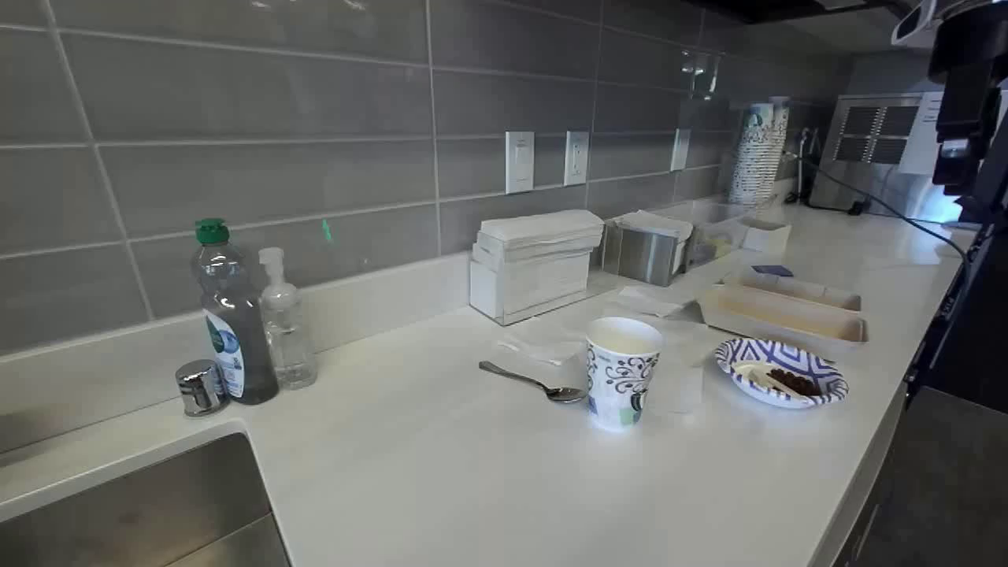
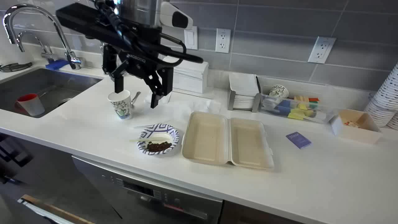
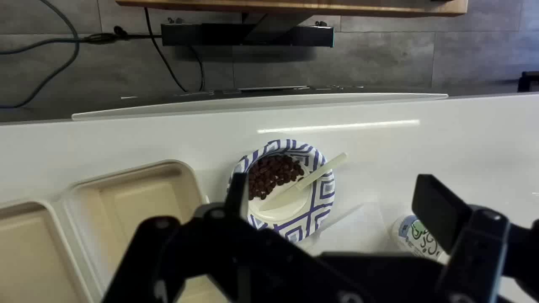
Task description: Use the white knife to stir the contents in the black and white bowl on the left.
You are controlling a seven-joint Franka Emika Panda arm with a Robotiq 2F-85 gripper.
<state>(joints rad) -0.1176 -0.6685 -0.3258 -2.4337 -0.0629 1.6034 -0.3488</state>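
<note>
The black and white bowl, a shallow paper bowl with a purple-and-white patterned rim, stands on the counter in both exterior views and in the wrist view. Dark brown beans lie in one side of it. The white knife rests in the bowl with its blade inside and its handle over the rim. My gripper is open and empty, above the counter and apart from bowl and knife. In the wrist view its left finger hides part of the bowl's edge.
A patterned paper cup stands near the bowl, with a metal spoon beside it. An open takeout container lies on the bowl's other side. Napkin stacks stand along the wall. A sink and soap bottles are at one end.
</note>
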